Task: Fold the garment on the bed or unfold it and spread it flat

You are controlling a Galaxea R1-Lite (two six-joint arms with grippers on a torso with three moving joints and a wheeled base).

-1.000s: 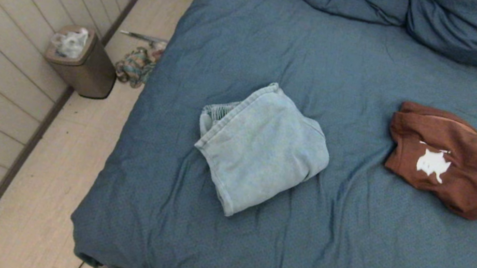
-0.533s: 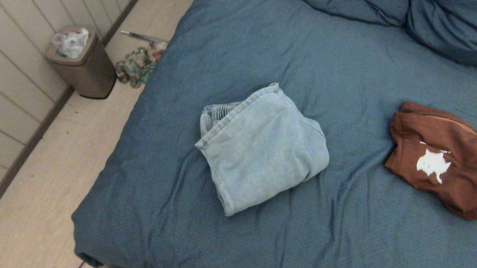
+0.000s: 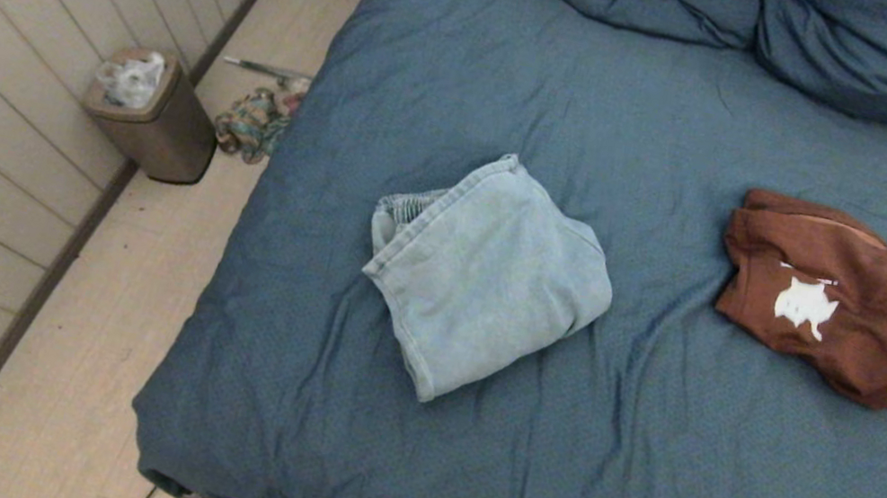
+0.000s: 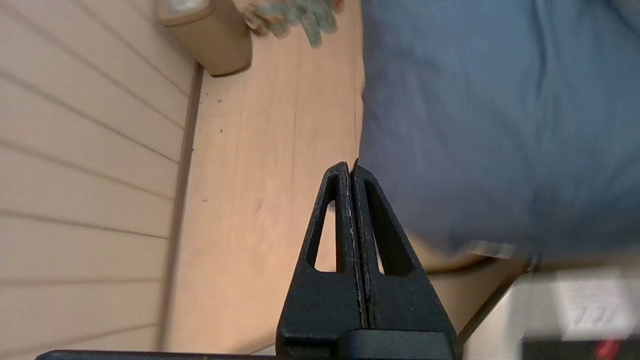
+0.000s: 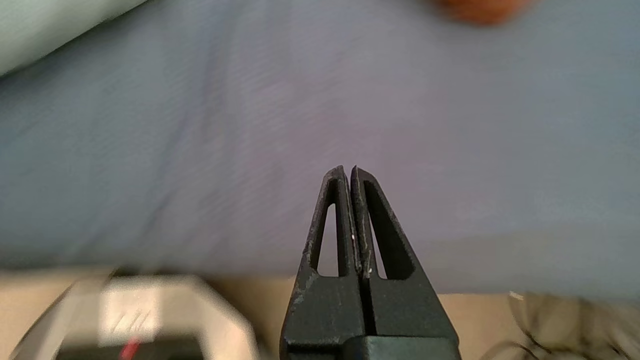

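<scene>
left gripper: my fingers are pressed together tip to tip with nothing between them; it hangs off the near-left corner of the bed, over the floor beside it
right gripper: jaws closed just the same, holding nothing, poised over bare bedding at the bed's near edge
neither arm: out of sight from my head view, so both sit low and back at my own side, well apart from any cloth
the bed: wide slate-blue cover, wrinkled, filling most of what i see; soft underneath, so i judge it will give when i press down for a pinch
light blue garment: folded into a thick bundle near the middle of the bed, ribbed waistband showing at its left end, a stitched hem along the left edge
brown garment: loosely bunched at the right, white print on top, well apart from the blue one
how they will handle: both look light, limp and not slippery; nothing fragile; the blue one seems heavier cloth, stacked in several layers
where i would take hold: at the stitched hem or waistband of the blue bundle, 1 gripper at each corner of the top layer only, so it peels open rather than dragging whole
risk: pinching the bed cover along with the garment
</scene>
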